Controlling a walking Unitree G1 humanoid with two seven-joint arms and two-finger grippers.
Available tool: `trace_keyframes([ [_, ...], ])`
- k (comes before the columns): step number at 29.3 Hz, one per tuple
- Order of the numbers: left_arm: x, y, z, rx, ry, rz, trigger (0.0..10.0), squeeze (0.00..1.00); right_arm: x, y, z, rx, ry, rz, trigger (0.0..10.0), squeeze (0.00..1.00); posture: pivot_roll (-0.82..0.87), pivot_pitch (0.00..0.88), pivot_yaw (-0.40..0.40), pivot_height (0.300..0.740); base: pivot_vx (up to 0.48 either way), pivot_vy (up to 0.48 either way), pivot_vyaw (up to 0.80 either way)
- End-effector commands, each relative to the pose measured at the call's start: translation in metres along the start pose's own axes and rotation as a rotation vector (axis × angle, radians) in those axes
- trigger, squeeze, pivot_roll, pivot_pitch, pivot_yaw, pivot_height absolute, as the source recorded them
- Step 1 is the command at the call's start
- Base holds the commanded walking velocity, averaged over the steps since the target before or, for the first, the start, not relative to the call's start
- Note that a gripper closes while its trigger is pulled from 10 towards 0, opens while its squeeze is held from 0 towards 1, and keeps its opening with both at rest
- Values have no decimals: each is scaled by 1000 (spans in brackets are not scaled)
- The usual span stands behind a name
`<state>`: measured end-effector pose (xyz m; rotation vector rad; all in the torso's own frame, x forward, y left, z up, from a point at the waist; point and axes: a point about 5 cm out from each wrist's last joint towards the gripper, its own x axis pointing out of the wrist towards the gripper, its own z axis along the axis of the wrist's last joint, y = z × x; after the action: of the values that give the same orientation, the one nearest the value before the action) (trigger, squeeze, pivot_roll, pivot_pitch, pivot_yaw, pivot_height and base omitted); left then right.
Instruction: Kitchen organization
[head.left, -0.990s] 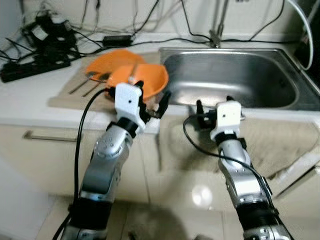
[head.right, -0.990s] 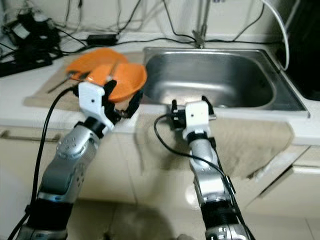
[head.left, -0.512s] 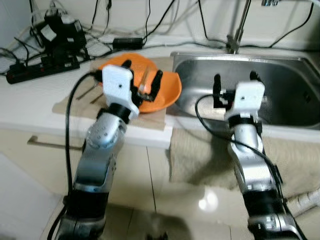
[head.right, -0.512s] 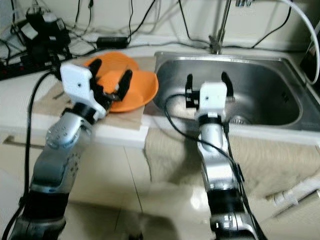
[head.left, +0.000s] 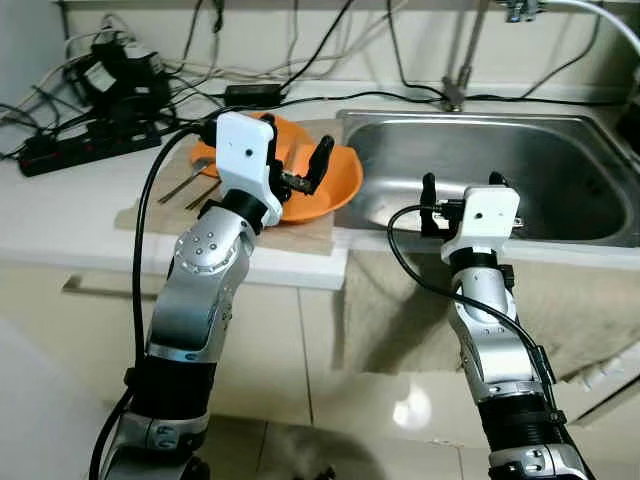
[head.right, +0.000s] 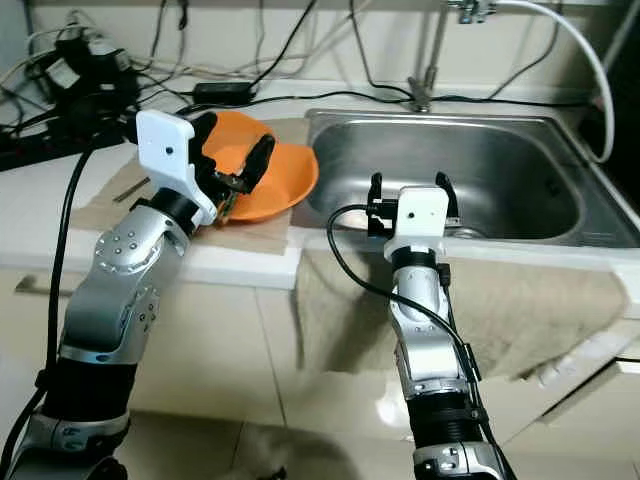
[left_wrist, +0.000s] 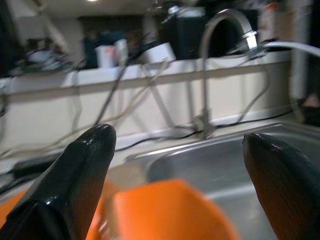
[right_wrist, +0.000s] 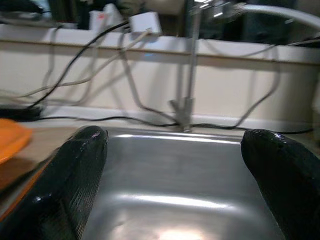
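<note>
counter: pale kitchen worktop (head.left: 70, 205) with a steel sink (head.left: 560, 175) set in on the right, tap (head.left: 460, 60) behind, cables and a power strip (head.left: 85, 150) along the wall
task thing: orange bowl (head.left: 335, 180) on a beige mat (head.left: 300, 235) just left of the sink, leaning on an orange plate (head.left: 215, 150) behind it
also on mat: some cutlery (head.left: 185, 185) poking out by the plate, too small to sort
left gripper (head.left: 297, 172): hanging right over the bowl, fingers spread wide, holding nothing
right gripper (head.right: 408, 190): at the sink's front edge, fingers apart too, nothing between them
towel (head.right: 520, 300): draped over the cabinet front below the sink
handling guess: looks like thin plastic, so light and stiff, probably a bit slick, not fragile
where to grab: pinch the near rim, one finger inside and one outside, not across the whole bowl
watch out: could slide on the mat or tip off the plate when nudged
</note>
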<state>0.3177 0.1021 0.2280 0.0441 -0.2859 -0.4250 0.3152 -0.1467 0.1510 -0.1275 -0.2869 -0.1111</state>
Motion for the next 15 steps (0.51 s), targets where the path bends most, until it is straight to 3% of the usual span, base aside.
trace_keyframes([
  [1,3,-5,5,14,-4,-32,10000,0,1,-6,1,-3,-3,-24,10000,0,60,0,79,740,469,0,0],
  [15,3,-8,4,-9,18,-40,10000,0,-5,2,-7,-4,26,0,10000,0,68,0,81,740,464,0,0],
])
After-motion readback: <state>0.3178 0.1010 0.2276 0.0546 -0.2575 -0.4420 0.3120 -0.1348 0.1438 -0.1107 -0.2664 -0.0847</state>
